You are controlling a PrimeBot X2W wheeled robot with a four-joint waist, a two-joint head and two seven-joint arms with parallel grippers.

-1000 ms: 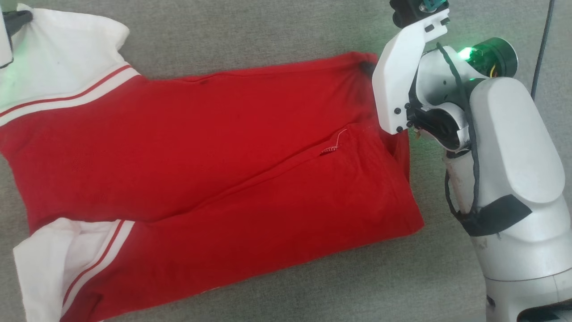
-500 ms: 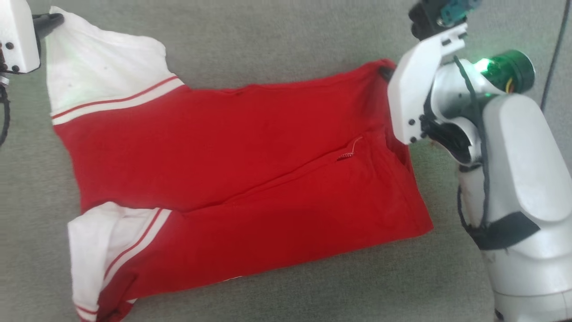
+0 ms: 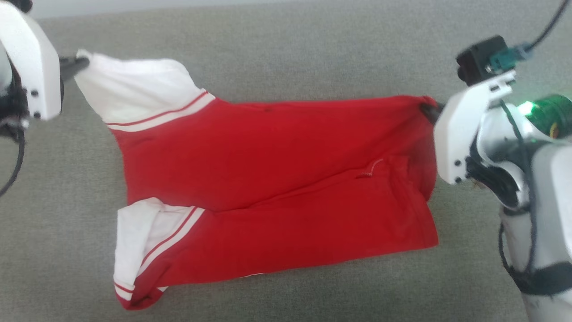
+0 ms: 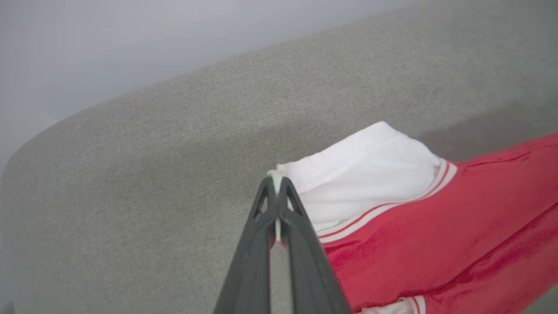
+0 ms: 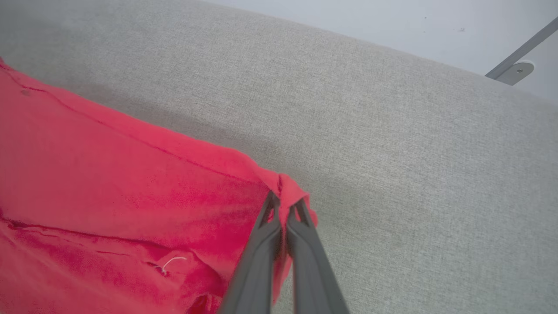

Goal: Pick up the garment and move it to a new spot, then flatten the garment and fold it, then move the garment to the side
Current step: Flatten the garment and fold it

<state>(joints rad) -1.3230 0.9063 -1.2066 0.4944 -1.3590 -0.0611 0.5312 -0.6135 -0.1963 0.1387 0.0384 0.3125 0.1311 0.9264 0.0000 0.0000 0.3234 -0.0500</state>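
Observation:
The garment (image 3: 272,179), a red jersey with white red-striped sleeves, is folded lengthwise and stretched across the grey surface (image 3: 286,53), its far edge raised. At upper left my left gripper (image 3: 80,63) is shut on the tip of the white sleeve (image 3: 134,96). The left wrist view has the dark fingers (image 4: 266,235) pinching white cloth (image 4: 362,174). My right gripper (image 3: 428,110) is shut on the red far corner at the hem end. In the right wrist view the fingers (image 5: 279,244) clamp a bunched red corner (image 5: 290,192). A second sleeve (image 3: 143,241) lies flat at lower left.
Grey fabric surface extends all round the garment (image 5: 392,152). A pale wall lies beyond its far edge (image 4: 109,52). A metal bracket (image 5: 516,69) shows on the wall at upper right. A black cable (image 3: 547,24) runs off my right wrist.
Both grippers have lifted the garment's far edge and carried it; the head camera has also shifted. The right gripper has closed on the red corner.

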